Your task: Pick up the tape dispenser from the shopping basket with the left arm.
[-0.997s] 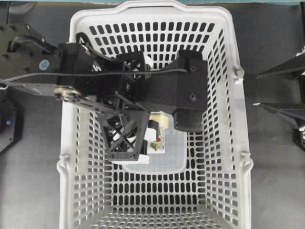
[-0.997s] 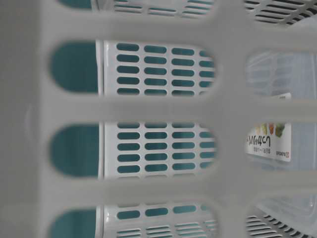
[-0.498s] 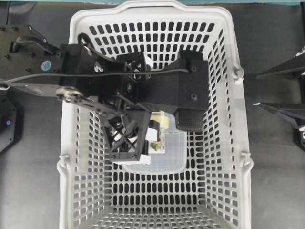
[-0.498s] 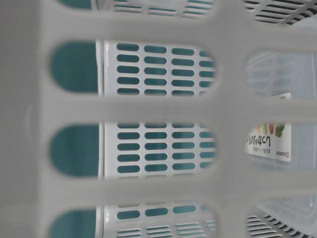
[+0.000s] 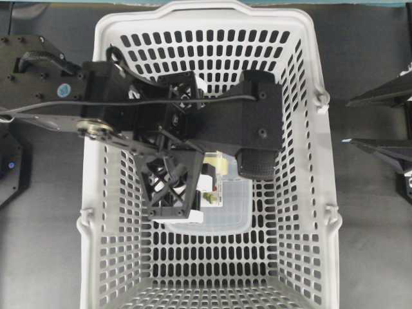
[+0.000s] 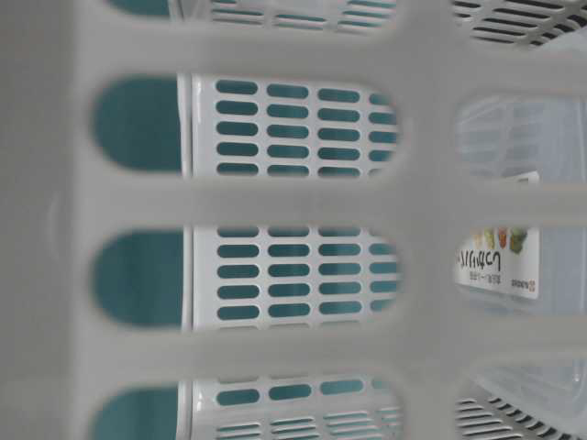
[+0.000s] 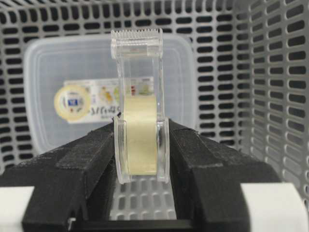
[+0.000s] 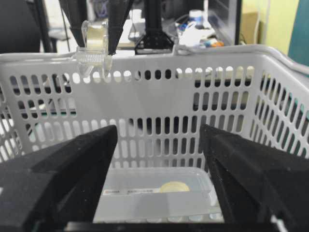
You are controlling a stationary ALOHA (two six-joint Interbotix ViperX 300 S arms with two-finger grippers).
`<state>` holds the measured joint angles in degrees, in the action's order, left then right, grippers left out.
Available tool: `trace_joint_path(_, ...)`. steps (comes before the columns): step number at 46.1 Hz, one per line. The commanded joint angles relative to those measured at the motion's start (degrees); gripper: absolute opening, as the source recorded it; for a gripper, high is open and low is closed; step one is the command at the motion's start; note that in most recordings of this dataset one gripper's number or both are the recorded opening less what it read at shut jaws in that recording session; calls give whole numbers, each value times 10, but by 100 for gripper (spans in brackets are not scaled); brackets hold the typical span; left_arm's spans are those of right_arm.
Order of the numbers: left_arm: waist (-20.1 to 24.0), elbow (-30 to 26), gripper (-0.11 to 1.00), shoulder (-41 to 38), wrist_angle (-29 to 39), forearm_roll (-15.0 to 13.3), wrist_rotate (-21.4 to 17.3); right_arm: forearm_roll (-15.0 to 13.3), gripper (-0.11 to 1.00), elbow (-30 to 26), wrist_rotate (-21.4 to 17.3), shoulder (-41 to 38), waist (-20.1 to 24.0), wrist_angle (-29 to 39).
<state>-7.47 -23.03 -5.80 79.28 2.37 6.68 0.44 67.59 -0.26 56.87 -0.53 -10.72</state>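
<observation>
The left gripper (image 7: 141,145) is squeezed shut on the tape dispenser (image 7: 140,104). One black finger (image 7: 84,164) presses it from 9 o'clock and the other presses it from 3 o'clock. The dispenser is clear plastic with a pale roll of tape inside. Its toothed cutting edge points to 12 o'clock in the left wrist view.

In the right wrist view, the tape dispenser (image 8: 94,43) hangs up high at the level of the far rim of the shopping basket (image 8: 159,104), at about 11 o'clock in that picture. The two dark fingers pinch it from above. It does not touch the basket floor.

From overhead, the left arm (image 5: 161,122) comes in from 9 o'clock and reaches over the shopping basket (image 5: 309,193). Its boxy black parts cover the middle of the basket. Only a small bit of the tape dispenser (image 5: 212,187) peeks out below them.

Under the dispenser lies a see-through tray (image 7: 58,63) with rounded corners, flat on the basket floor. It has a label with a round yellow mark. In the table-level view the tray (image 6: 514,137) shows at 3 o'clock, blurry behind the basket wall.

The right gripper (image 8: 159,159) sits outside the basket with its jaws wide apart, holding nothing. From overhead it (image 5: 386,122) rests at 3 o'clock, well apart from the left arm.
</observation>
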Motion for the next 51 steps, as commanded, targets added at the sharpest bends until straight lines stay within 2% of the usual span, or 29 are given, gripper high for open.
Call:
trace_joint_path(1,-3,-13,28,8,-1,1,1,2,67,-4,-1,-3,-2,-3)
trace_joint_path(33,-7,-13,28,4,0,2,1,2,67,-3,0,-3,-2,-3)
trace_joint_path(51,-11,16,28,6,1,2,3,1,67,-1,0,-3,-2,-3)
